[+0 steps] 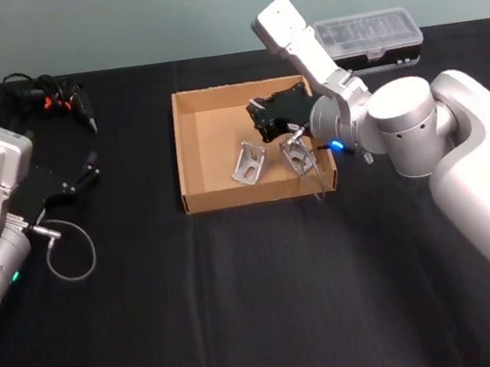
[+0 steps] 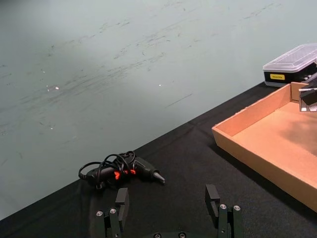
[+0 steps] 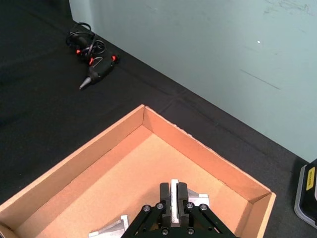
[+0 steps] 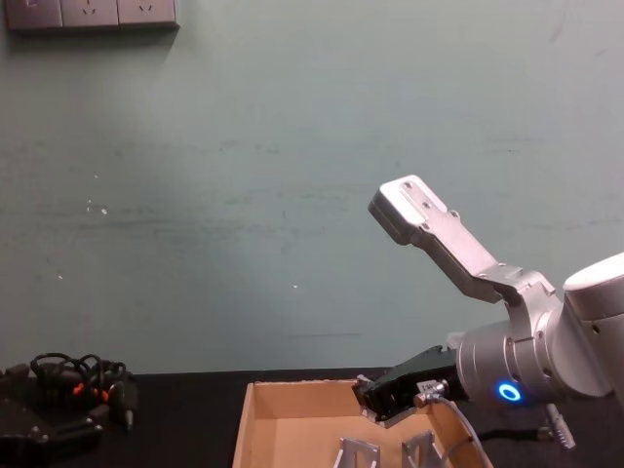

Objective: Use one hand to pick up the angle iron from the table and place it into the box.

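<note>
Left hand (image 1: pixel 87 175) sits parked at the desk's (image 1: pixel 246 312) left edge, fingers apart (nothing between them). Over the cardboard box (image 1: pixel 188 155), the right hand (image 3: pixel 173 201) is clamped on an angle iron (image 3: pixel 174 191), held above the floor. Another angle iron (image 1: pixel 249 162) lies inside. Beyond, a clear-lidded plastic case (image 1: pixel 369 36).

One cardboard box (image 1: pixel 187 151) sits on the single tabletop (image 1: pixel 246 312). Inside the box are two angle irons: one (image 1: pixel 249 162) lying free, one (image 1: pixel 296 149) beside it. Behind the box is one clear-lidded plastic case (image 1: pixel 369 37); left of the box, one corded black tool (image 1: pixel 47 95). Two hands: left hand (image 2: pixel 168 196), right hand (image 3: pixel 174 187).
</note>
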You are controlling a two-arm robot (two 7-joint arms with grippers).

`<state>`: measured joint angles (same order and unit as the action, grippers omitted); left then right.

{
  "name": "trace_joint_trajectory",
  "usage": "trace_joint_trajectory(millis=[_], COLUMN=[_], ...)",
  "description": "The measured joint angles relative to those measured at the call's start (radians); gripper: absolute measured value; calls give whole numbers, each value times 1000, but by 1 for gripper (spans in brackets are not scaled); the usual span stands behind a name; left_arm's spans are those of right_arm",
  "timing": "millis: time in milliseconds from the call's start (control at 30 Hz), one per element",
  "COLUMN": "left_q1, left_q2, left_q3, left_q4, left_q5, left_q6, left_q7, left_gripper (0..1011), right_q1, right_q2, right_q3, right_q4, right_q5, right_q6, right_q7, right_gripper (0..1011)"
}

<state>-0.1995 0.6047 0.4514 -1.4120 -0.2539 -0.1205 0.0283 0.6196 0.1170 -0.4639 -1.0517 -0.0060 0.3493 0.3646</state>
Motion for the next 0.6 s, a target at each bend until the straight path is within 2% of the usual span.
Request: trace_joint_trajectory(millis=[400,533,600], left_q1=[0,0,0], left_q2=[0,0,0], left_q3=[0,0,0], left_q4=[0,0,0], left_q5=[0,0,0], left_q6=[0,0,0], left_q7=[0,0,0], left_gripper=[1011,1011,1011], right_q1=[-2,-1,-1], right_q2=[-7,-9,-10], right_q3=[5,5,4], right_q4=[1,4,5], right_q5=[-8,-10,-10], right_q6=[10,10,9], right_q7=[4,7,8], right_gripper=[87,174,253])
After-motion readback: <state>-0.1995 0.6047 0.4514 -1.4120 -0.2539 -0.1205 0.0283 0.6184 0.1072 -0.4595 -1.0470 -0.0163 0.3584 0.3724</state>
